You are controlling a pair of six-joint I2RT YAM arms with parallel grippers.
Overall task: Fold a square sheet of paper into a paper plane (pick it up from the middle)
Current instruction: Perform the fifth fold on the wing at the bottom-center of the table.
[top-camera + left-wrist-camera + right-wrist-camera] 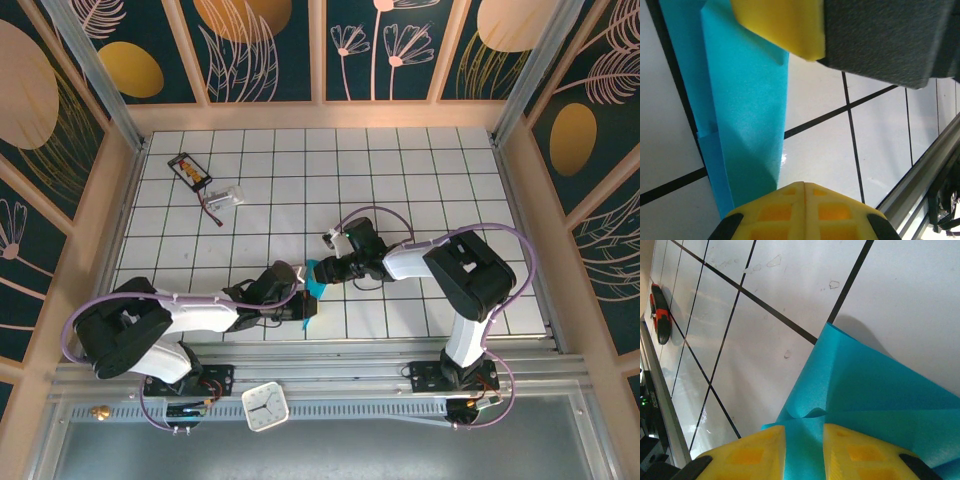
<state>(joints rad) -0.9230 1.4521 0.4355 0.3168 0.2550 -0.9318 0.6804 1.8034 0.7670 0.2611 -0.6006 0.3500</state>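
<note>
Holds the fingers [752, 455] of the right gripper [804, 435] apart over the paper, with teal filling the gap. Rises from there in folded layers to a point at 12 o'clock and spreads toward 3 o'clock, cut off by the frame's right and bottom edges.

Presses the fingers [775, 212] of the left gripper [805, 189] tight together, seam closed. Cannot tell whether any paper is pinched there, with the folded strip slipping behind them at 7 o'clock. Hides the strip's far end at 12 o'clock behind a yellow pad [780, 22] and a grey block [885, 40], both cropped by the top edge.

Seen from above, lies just toward 6 o'clock of the table [420, 170] centre, mostly buried under both grippers, reached from 8 o'clock by the left and 3 o'clock by the right.

Shows a small red-and-black thing [660, 315] at 9 o'clock of the right wrist view, too blurred to name.
</note>
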